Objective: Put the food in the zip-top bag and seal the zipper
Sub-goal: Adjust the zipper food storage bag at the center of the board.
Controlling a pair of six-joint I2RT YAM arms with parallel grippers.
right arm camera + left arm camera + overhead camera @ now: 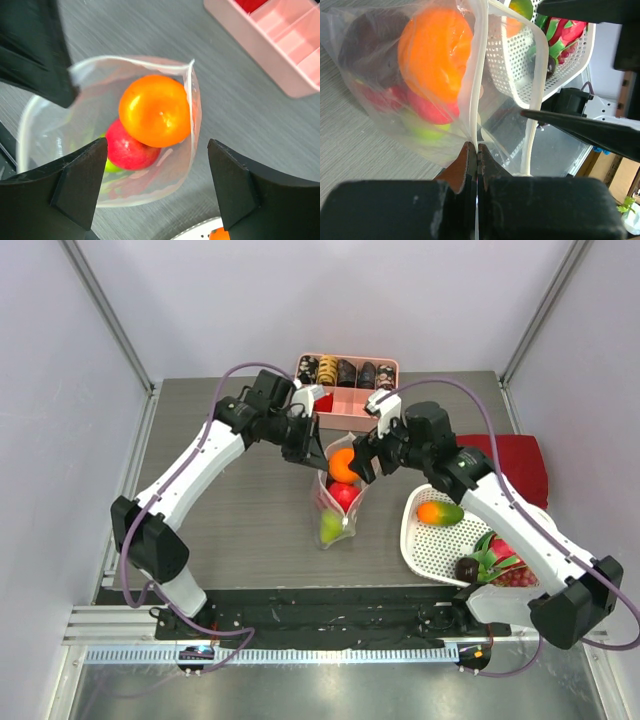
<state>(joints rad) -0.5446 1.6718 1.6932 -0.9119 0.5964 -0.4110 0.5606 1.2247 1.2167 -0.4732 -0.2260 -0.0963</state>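
Observation:
The clear zip-top bag point(338, 502) lies mid-table with its mouth open toward the far side. It holds an orange fruit point(343, 465), a red apple point(343, 494) and a green pear point(330, 527). My left gripper point(312, 452) is shut on the bag's whitish zipper point(476, 85) at the mouth's left side. My right gripper point(364, 462) is open and empty just right of the mouth. In the right wrist view the orange fruit point(155, 110) and the apple point(131, 148) sit inside the bag point(190, 130), between my fingers point(80, 180).
A pink compartment tray point(347, 385) with rolled socks stands behind the bag. A white perforated basket point(440, 535) at the right holds an orange-green fruit point(440, 512), a dark fruit and a dragon fruit. A red cloth point(520, 465) lies beyond it.

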